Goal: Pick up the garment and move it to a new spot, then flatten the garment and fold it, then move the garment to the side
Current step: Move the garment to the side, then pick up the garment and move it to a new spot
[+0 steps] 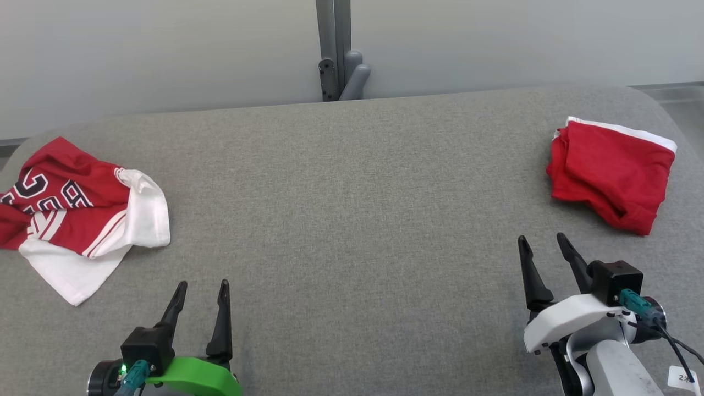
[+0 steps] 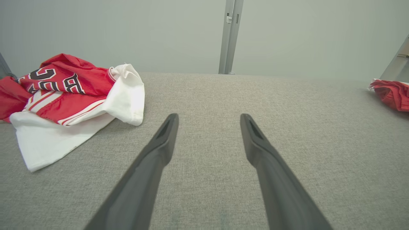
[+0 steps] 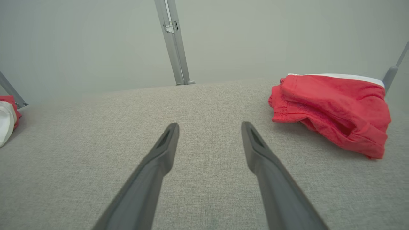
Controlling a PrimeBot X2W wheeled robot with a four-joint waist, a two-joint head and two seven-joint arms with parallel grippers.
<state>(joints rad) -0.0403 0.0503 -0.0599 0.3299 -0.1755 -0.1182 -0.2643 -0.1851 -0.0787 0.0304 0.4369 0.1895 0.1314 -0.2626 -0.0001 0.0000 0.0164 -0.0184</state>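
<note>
Left gripper [image 1: 202,283] at the near edge of the counter [image 1: 352,192], toward the left corner, fingers apart, nothing between them, green housing behind the fingers. In the left wrist view the left gripper [image 2: 209,116] hangs open over bare grey fabric. Right gripper [image 1: 541,237] near the near-right corner, a bit further in than the left one, also open and empty, white housing and a cable at the wrist. The right wrist view shows the right gripper [image 3: 210,124] with jaws spread wide above the grey cover, holding nothing

Red and white jersey [image 1: 71,209] lies crumpled at the left edge, about midway back, dark letters on the red part, white cloth spilling toward the near side. It sits ahead and left of the left gripper, well apart [image 2: 73,95]; a sliver of it shows at the far left of the right wrist view [image 3: 6,118]

Red folded garment [image 1: 610,173] lies by the right edge, toward the far-right corner, white band along its far side, ahead of the right gripper, not touching [image 3: 332,108]; seen small at right in the left wrist view [image 2: 391,92]

Grey metal post [image 1: 335,49] stands behind the middle of the far edge, pale wall [image 1: 165,49] behind it
</note>
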